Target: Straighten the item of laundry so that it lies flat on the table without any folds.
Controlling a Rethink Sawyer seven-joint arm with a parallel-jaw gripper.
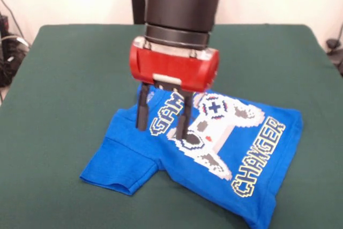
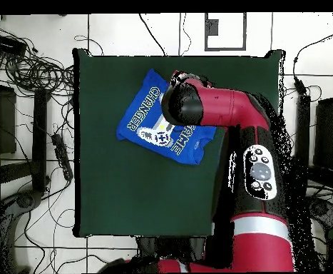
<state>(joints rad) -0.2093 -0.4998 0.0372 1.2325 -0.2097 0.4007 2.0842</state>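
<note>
Jaws: spread apart, nothing pinched between them; two dark fingers (image 1: 142, 110) pointed down at a slant.
Gripper (image 1: 162, 128): poised over the upper left part of the print, tips well above the cloth.
Finger on the left in the front view: over the blue cloth just left of the "GAME" lettering (image 1: 163, 115).
Finger on the right in the front view: over the left edge of the controller print (image 1: 217, 127).
Wrist housing (image 1: 174, 67): red, directly above the fingers, under a black cylindrical section of the arm (image 1: 182, 4).
Item of laundry (image 1: 268, 170): bright blue T-shirt, print side up, lay skewed on the table, toward the near side in the front view and a little right of centre.
Shirt's left side: one sleeve (image 1: 115, 162) stuck out to the near left, with a fold line running across it.
Shirt's far edge: partly hidden behind the gripper and wrist.
"CHANGER" lettering (image 1: 259, 156): ran diagonally along the right part of the shirt.
Table (image 1: 59, 79): dark green, shirt covered only a small part of it.
Overhead view: red arm (image 2: 229, 107) reached across from the right and covered the shirt's (image 2: 144, 121) right corner; fingers hidden under it there.
Around the table: tangled cables (image 2: 33, 71) on the pale floor to the left in the overhead view.
</note>
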